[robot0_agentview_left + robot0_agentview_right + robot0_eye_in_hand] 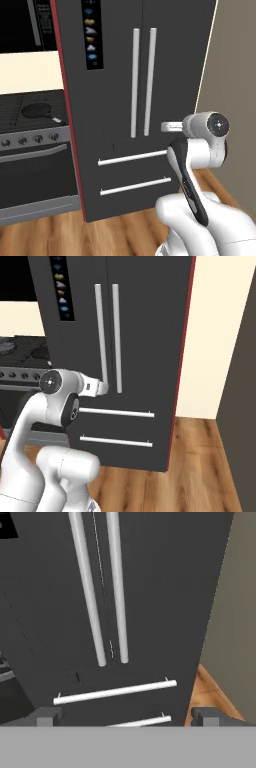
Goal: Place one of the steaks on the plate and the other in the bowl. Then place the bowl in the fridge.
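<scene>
Fridge (125, 100) doors closed, twin silver bar handles (102, 592) upright side by side. Gripper (125, 717) aimed at lower door, jaws spread wide, holding nothing. Frying pan (37, 111) on stove (30, 130) at left.

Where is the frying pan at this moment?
In the left base view, the frying pan sits on the stove, left of the closed fridge.

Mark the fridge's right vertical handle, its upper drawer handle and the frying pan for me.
Right vertical silver bar handle (149, 82), left base view, mid-bar.
Upper horizontal silver drawer handle (115, 692), hand view, middle of bar.
Dark round frying pan (36, 110), left base view, pan centre.
</scene>
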Robot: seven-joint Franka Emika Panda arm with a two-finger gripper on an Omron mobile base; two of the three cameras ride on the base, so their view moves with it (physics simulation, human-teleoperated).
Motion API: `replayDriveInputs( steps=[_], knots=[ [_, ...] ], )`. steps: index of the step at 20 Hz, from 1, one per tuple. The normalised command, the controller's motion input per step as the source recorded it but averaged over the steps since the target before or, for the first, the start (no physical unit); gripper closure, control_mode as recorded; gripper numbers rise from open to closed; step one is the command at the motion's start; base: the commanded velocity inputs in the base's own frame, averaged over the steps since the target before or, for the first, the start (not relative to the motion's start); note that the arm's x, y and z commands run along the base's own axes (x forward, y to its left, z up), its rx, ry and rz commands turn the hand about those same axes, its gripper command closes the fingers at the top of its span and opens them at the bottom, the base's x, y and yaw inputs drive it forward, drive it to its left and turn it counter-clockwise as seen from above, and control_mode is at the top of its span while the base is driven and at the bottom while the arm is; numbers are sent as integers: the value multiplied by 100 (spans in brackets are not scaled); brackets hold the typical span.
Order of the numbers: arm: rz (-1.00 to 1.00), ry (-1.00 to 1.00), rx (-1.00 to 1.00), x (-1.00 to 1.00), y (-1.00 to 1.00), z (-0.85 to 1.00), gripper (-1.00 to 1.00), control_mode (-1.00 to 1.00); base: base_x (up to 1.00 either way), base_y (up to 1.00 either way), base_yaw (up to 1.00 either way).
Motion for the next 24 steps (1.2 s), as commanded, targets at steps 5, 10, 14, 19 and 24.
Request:
replayDriveInputs(
  steps=[5,10,14,19,24],
  knots=[
    [0,16,-5,81,-10,38,-100,-100,0,0,0],
    [-3,2,0,32,4,0,-100,-100,0,0,0],
    [3,0,0,27,0,12,-100,-100,0,0,0],
    [5,0,1,57,-1,7,-100,-100,0,0,0],
    [5,0,0,49,0,1,-100,-100,0,0,0]
  ],
)
